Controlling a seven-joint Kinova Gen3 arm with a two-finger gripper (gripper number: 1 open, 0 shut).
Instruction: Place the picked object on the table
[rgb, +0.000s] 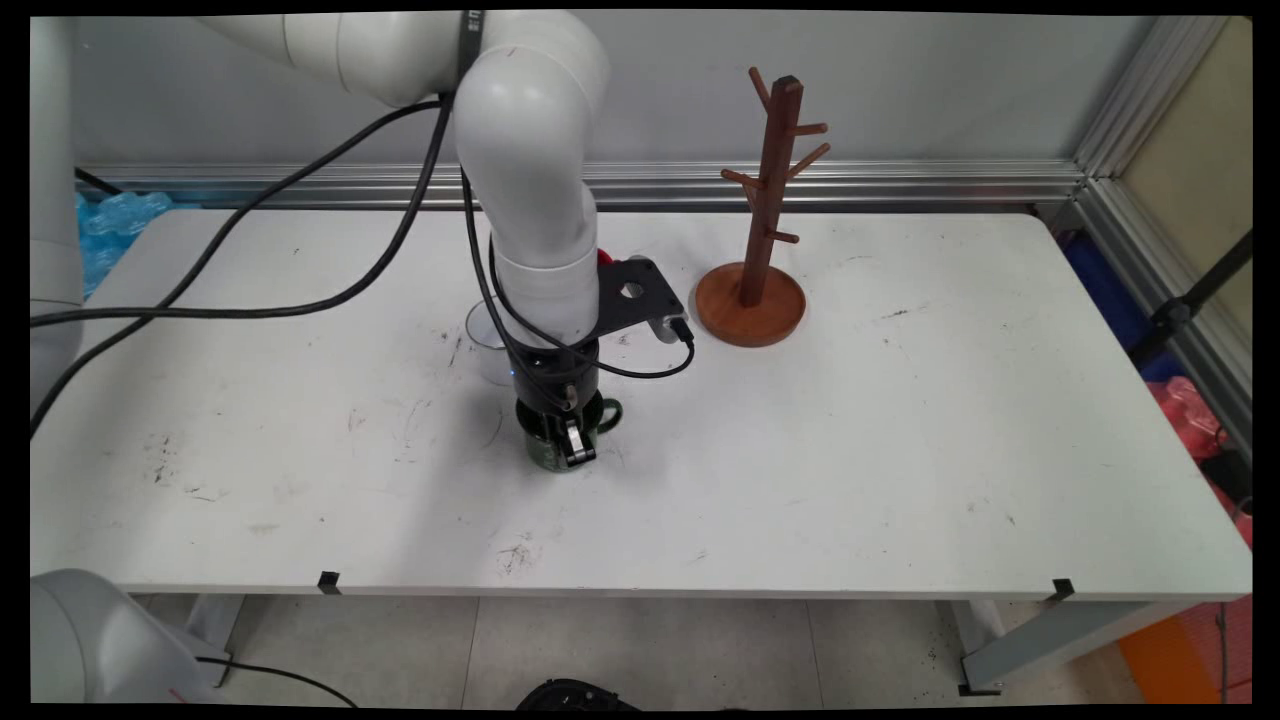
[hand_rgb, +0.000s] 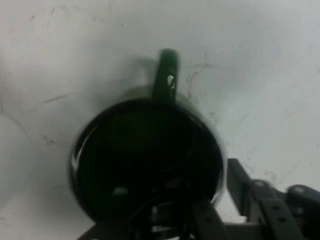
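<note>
Mug (rgb: 556, 440) sits mid-table (rgb: 900, 450), handle toward the rack, gripper (rgb: 570, 440) down over it, one finger inside, one outside the rim; clamped or not, I can't tell. Rack (rgb: 752, 290) stands right, pegs bare.

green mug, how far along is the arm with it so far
Done: the pincer is down at the dark green ceramic mug, one finger outside its rim and one seemingly inside. Now: the mug sits upright on the white table; a closed grip can't be confirmed. Left: the brown wooden mug tree carries nothing.
</note>
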